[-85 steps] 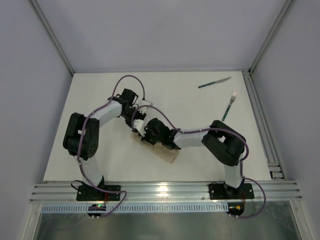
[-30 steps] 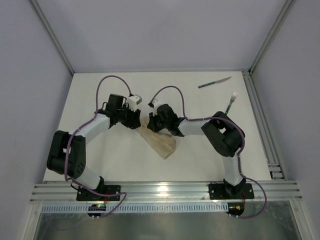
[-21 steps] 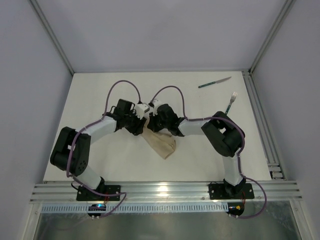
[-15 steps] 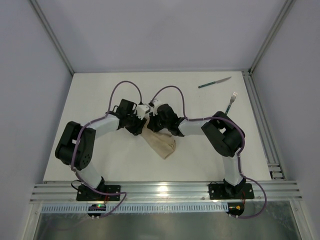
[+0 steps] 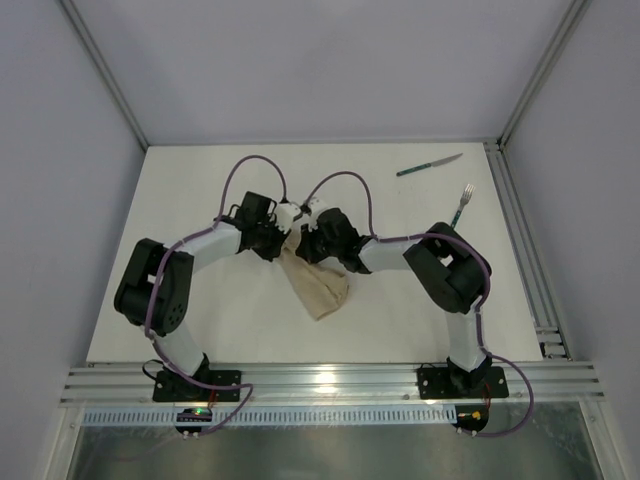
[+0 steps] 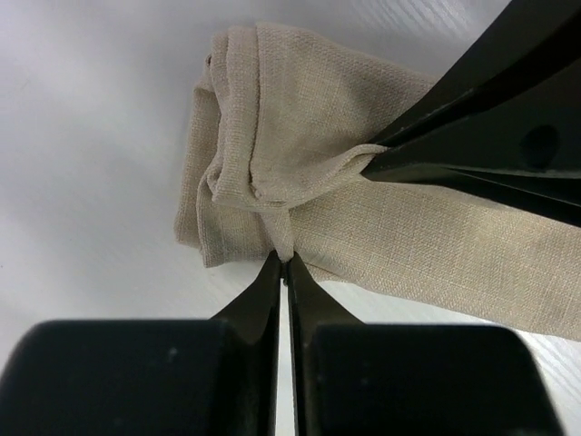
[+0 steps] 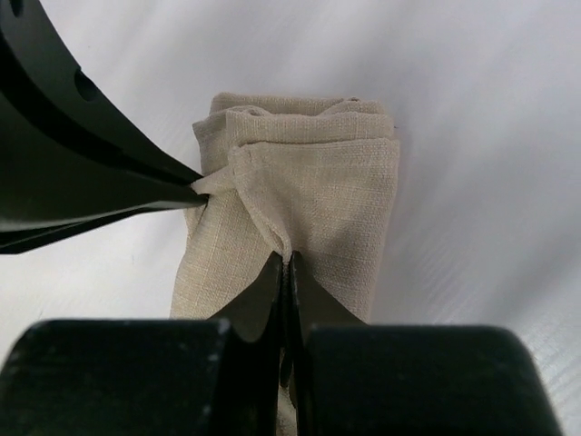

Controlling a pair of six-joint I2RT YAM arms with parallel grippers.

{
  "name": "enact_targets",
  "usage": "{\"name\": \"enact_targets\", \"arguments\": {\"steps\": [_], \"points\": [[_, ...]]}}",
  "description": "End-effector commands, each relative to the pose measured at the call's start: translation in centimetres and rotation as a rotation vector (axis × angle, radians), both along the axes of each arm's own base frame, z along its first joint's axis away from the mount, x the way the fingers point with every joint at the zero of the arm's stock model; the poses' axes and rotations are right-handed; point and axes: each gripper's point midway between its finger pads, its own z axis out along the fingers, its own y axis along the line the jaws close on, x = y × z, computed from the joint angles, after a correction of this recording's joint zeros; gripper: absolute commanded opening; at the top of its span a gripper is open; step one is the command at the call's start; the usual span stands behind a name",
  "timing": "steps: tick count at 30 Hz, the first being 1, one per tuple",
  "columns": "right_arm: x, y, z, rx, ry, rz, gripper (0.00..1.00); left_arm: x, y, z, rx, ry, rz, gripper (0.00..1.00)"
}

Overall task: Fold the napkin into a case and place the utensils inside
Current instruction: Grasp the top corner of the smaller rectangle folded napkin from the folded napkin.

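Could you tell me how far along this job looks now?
Done: the beige-tan cloth napkin is folded into a narrow oblong. In hand: the left gripper and right gripper both pinch its far end. To do: the green-handled knife and green-handled fork lie far right, not inside.

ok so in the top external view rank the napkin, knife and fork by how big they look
1. napkin: clearly the largest, a folded bundle between the two arms.
2 and 3. knife and fork: both slim. The knife looks clearly longer, so it ranks second and the fork third.
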Motion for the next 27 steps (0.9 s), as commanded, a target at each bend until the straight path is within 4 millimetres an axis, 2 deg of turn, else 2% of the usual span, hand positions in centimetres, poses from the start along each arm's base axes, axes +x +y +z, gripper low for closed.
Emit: {"name": "enact_targets", "arguments": {"steps": [1,7,9,13,16,18,19,20,24,27], "points": [[-0.4,0.6,2.8,0.044,-0.069,0.051,0.04,2.4,-0.9,1.4,-0.015,-0.049,0.007,0.0],[-1.7,0.5,2.8,0.025,-0.081,0.115,0.04,2.7,-1.3,2.2,-0.028,-0.049,0.011,0.02],[-2.2,0.4,2.4,0.008,-0.069,0.136,0.04,2.8,-1.2,2.5,-0.026,-0.055,0.012,0.08],[-2.8,0.7,2.0,-0.01,-0.062,0.164,0.04,2.8,-1.3,2.3,-0.024,-0.048,0.005,0.36],[-2.6,1.1,1.4,-0.022,-0.04,0.162,0.04,3.5,-1.1,2.0,-0.003,-0.058,0.015,0.38],[-2.7,1.1,0.9,-0.035,-0.02,0.172,0.04,4.1,-0.9,1.8,0.022,-0.067,0.015,0.33],[-2.8,1.0,0.8,-0.036,-0.016,0.171,0.04,4.2,-0.6,1.6,0.035,-0.067,0.017,0.22],[-2.8,1.1,0.8,-0.036,-0.016,0.173,0.04,4.0,-0.6,1.2,0.043,-0.056,0.008,0.18],[-2.9,1.2,1.0,-0.029,-0.016,0.178,0.04,3.0,-0.8,1.0,0.038,-0.012,-0.021,0.1],[-3.1,1.4,1.1,-0.026,-0.013,0.196,0.04,3.1,-0.7,1.6,0.036,-0.031,-0.018,0.0]]}}
